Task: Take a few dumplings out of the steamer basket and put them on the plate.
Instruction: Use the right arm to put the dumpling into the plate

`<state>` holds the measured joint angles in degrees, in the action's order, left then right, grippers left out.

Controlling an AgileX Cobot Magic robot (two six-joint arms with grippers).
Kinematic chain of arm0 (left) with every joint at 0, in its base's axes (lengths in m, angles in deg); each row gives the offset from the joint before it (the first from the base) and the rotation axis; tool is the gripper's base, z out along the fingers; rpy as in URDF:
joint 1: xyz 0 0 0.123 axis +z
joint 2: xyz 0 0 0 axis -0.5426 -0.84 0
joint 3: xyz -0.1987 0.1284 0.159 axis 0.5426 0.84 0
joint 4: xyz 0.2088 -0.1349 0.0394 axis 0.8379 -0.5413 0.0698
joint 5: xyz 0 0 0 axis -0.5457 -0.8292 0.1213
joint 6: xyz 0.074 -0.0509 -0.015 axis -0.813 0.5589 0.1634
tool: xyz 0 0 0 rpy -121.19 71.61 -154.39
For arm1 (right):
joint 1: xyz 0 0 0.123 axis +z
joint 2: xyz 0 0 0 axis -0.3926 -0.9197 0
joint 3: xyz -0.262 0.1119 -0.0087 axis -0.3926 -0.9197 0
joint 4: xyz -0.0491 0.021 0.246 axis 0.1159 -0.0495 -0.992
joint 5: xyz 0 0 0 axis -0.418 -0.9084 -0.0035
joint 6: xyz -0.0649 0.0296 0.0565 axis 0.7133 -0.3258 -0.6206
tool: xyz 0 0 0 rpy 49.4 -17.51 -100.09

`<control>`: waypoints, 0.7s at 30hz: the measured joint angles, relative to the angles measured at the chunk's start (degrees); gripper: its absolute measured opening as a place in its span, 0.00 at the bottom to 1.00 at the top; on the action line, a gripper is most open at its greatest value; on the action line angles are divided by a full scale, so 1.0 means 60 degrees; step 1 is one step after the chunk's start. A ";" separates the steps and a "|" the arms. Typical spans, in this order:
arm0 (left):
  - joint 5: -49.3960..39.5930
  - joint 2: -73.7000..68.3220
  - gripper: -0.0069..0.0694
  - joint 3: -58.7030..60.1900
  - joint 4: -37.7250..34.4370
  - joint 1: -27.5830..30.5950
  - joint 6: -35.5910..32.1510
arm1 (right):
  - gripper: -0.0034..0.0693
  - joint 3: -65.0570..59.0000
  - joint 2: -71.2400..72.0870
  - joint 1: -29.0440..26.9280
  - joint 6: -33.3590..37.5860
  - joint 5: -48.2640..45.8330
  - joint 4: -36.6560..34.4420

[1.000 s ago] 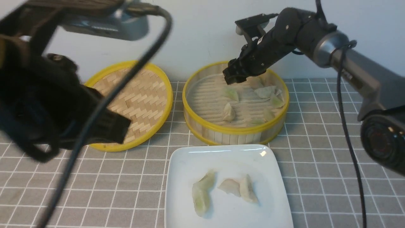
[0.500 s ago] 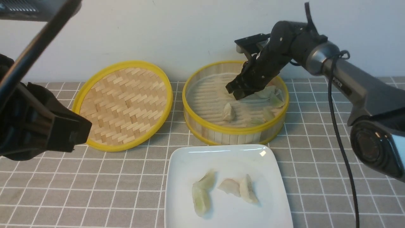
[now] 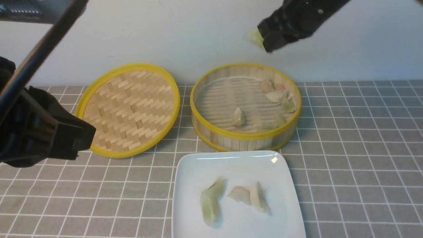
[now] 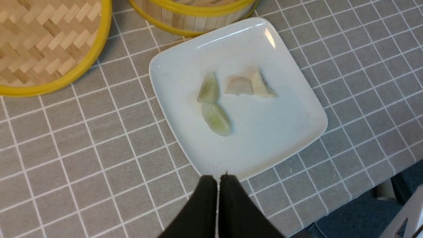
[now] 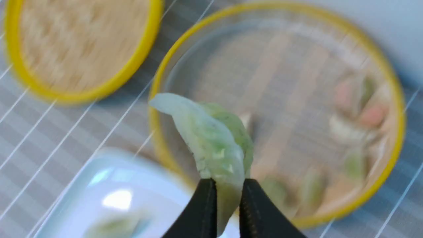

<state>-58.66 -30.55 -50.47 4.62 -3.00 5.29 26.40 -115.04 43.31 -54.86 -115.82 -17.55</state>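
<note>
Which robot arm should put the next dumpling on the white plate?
The right arm. The right tool pinches a green dumpling high above the steamer basket, so it only needs to carry it to the plate. The left tool is shut and empty.

**Wall** (image 3: 198,33): plain, off-white and matte. It runs the full width behind the desk and meets it in a straight line at the rear. A faint, soft shadow lies along that junction.

**Desk** (image 3: 363,172): flat top covered by a grey cloth (image 4: 82,158) printed with a white square grid. The cloth lies smooth. One edge of the desk shows in the left wrist view, where the grid pattern ends.

**Floor** (image 4: 357,218): dark blue-grey, seen beyond that edge. A pale tube-like part (image 4: 385,191) and a light grey frame member (image 4: 409,215) stand there. What they belong to cannot be determined.

**Lighting**: even and diffuse, with soft-edged shadows throughout.
</note>
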 joint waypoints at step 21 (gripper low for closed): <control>0.0000 -0.0395 0.08 0.0000 0.0104 0.0000 -0.0521 | 0.24 -0.6253 -0.0115 0.1391 0.1012 0.4235 -0.0691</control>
<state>-58.66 -32.92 -50.47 5.25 -3.00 2.16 -11.12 -115.74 51.65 -48.79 -90.41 -21.70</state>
